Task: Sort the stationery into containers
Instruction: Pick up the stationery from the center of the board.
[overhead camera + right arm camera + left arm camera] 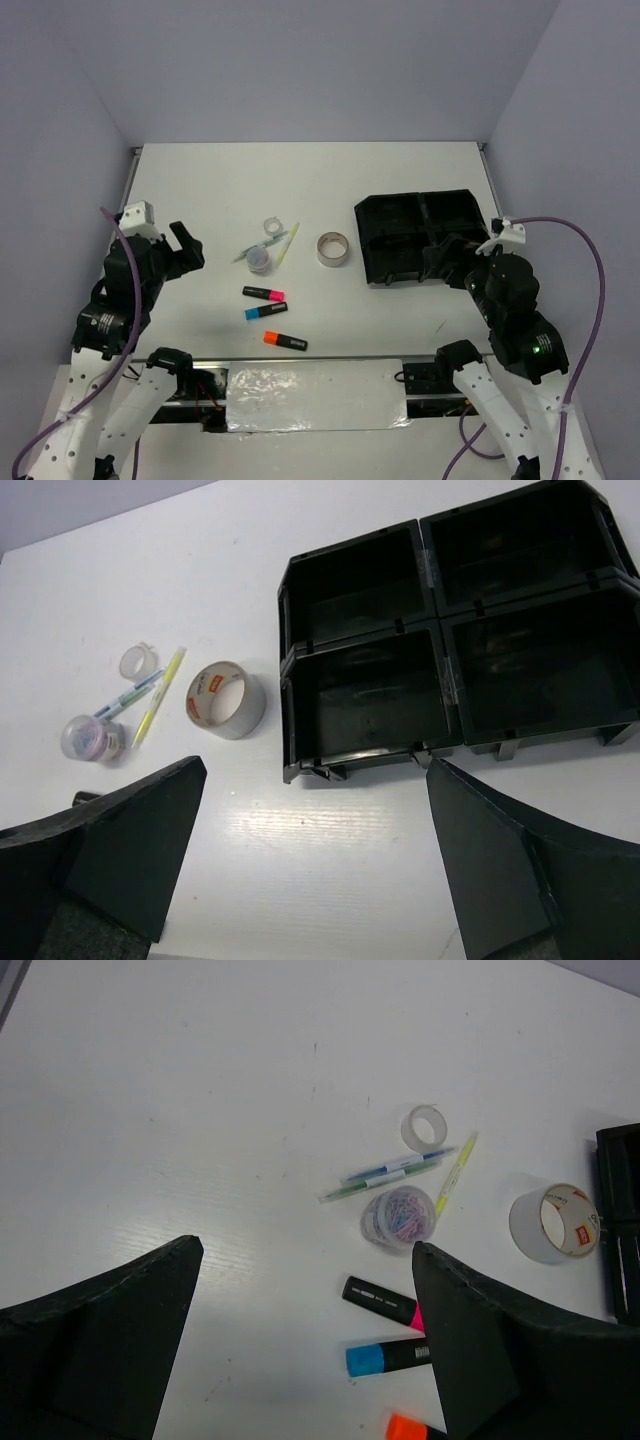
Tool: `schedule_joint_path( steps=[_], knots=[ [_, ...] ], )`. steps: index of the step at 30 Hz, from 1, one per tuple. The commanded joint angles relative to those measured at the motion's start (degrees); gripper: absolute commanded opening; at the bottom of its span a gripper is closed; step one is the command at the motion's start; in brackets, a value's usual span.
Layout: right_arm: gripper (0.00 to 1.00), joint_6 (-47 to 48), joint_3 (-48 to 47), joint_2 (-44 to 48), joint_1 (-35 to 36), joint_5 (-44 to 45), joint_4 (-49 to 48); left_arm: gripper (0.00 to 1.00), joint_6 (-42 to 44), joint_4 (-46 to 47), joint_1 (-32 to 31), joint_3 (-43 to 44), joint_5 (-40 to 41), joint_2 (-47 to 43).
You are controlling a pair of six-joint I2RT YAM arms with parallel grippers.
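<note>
Three black highlighters lie near the front of the table: pink-ended (263,293), blue-ended (265,311) and orange-ended (285,341). Behind them are a small clear pot (259,261), a blue pen (256,249) and a green pen side by side, a yellow-green pen (288,243) and a clear ring (274,226). The grey tape roll (335,249) stands left of the black organiser tray (362,240), whose compartments look empty. My left gripper (188,248) is open and empty, left of the stationery. In the left wrist view it (307,1250) hovers above the table beside the pink highlighter (380,1302). My right gripper (316,765) is open and empty, just in front of the tray (287,720).
The white table (200,180) is walled by grey panels at the back and both sides. A foil-covered strip (315,395) runs along the near edge between the arm bases. A purple cable (590,270) loops from the right arm.
</note>
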State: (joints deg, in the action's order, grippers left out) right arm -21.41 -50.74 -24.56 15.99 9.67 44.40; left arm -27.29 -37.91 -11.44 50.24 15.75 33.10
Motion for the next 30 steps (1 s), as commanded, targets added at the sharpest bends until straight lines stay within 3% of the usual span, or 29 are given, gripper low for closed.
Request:
schedule_joint_path(
  steps=[1, 4, 7, 9, 11, 13, 17, 20, 22, 24, 27, 30],
  knots=[
    [1.00, -0.04, -2.00, -1.28, 0.27, -0.18, -0.19, 0.99, -0.48, 1.88, -0.07, -0.40, -0.54, 0.29],
    [1.00, 0.05, -1.73, -2.42, 0.27, -3.24, -2.20, 0.99, -0.22, 2.05, -0.07, -0.40, -0.98, 0.56],
    [1.00, 0.84, 0.80, -4.00, 0.36, -13.76, -10.08, 0.99, 0.04, 2.66, -0.07, -0.75, -2.21, 0.56],
    [1.00, -0.21, 1.96, -8.91, 0.45, -23.76, -14.33, 0.99, 0.13, 2.67, -0.07, -0.76, -2.65, 0.82],
    [1.00, -1.35, 1.44, -17.92, 1.93, -26.89, -18.55, 0.99, 0.22, 2.49, -0.07, -0.58, -2.48, 1.00],
    [1.00, -0.66, -1.54, -24.72, 5.61, -23.23, -19.26, 0.99, 0.13, 2.58, -0.07, -0.76, -2.39, 1.00],
    [1.00, 2.33, -10.76, -42.47, 21.14, -7.42, -15.85, 0.99, 0.22, 2.93, -0.16, -1.02, -3.09, 1.26],
    [1.00, 2.78, -20.50, -56.10, 26.88, 2.00, -12.42, 0.99, 0.39, 2.75, -0.16, -0.85, -3.44, 2.49],
    [0.98, 3.47, -23.08, -63.93, 28.21, 2.63, -12.41, 0.99, 0.48, 2.67, -0.25, -0.76, -3.62, 3.28],
    [0.89, 4.53, -27.10, -71.02, 29.27, 2.81, -12.33, 0.99, 0.57, 2.75, -0.16, -0.84, -4.06, 3.81],
    [0.77, 4.97, -32.31, -77.47, 29.45, 3.95, -10.92, 0.99, 0.83, 2.84, -0.16, -0.84, -4.41, 4.16],
    [0.74, 4.97, -34.68, -82.57, 29.45, 3.60, -11.18, 0.99, 0.92, 2.84, -0.16, -0.76, -4.41, 4.43]
  ],
)
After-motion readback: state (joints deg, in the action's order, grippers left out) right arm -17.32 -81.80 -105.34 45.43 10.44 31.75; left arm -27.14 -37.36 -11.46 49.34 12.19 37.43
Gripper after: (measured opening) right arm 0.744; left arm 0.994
